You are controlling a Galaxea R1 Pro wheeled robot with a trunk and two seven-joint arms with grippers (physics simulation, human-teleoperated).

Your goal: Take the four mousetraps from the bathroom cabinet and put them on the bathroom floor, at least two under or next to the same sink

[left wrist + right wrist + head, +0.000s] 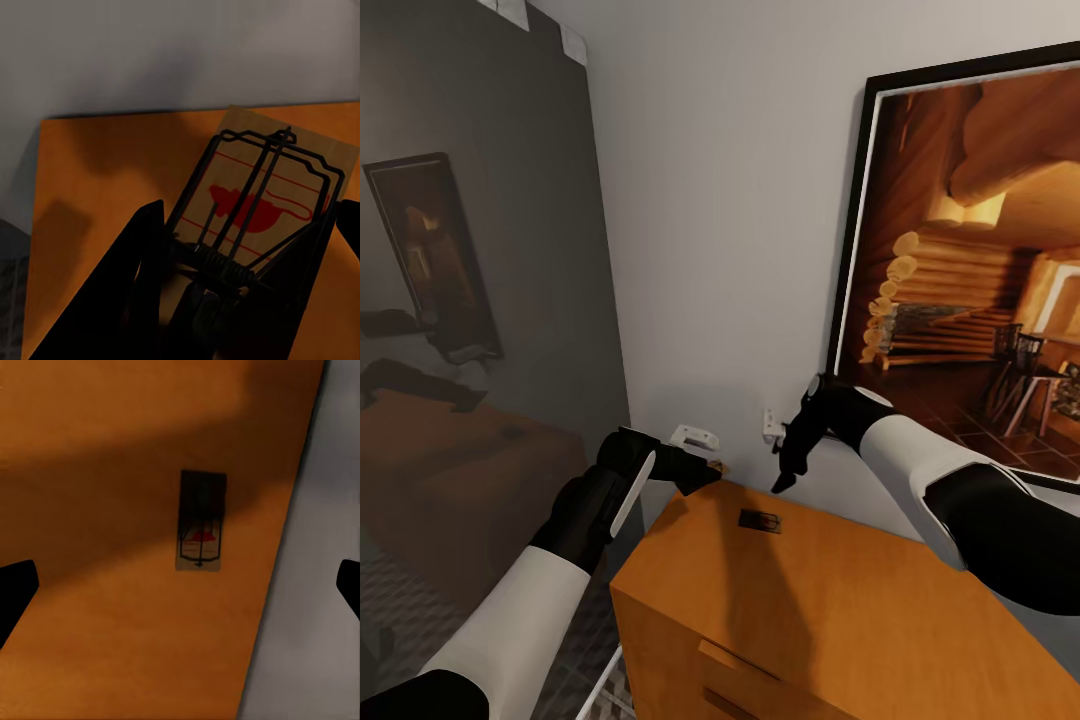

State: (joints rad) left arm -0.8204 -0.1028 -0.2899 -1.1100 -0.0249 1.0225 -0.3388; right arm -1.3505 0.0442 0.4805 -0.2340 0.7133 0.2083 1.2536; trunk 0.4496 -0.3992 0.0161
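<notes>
Left gripper (705,468): over the near-left corner of the cabinet top, close to the wall; dark fingers (112,300) closed on the two long sides of a held mousetrap (259,202).
Held mousetrap: tan board with black wire frame and spring, red mouse print on the face; lies between the left fingers, its free end reaching past the fingertips toward the wall; lifted or still touching the top, cannot tell.
Right gripper (785,480): hangs above the cabinet top, fingertips pointing down; fingers wide apart, holding nothing, only the two dark tips (15,592) at the picture edges in the right wrist view.
Second mousetrap (759,520): flat on the cabinet top, below and between the spread right fingers, not touching them; in the right wrist view (201,531) near the edge of the top that runs along the wall, in shadow.
Cabinet (880,610): orange-brown wood, flat top, drawer front with a slim bar handle seen at the lower part of the head view; stands against the pale wall (730,200).
Bathroom floor (400,610): cube-pattern tiles, left of the cabinet, beyond the left arm.
Framed picture (970,280): log-cabin interior, black frame, on the wall behind the right arm.
Dark glass panel (480,300): left of the left fingers, reflecting the room.
</notes>
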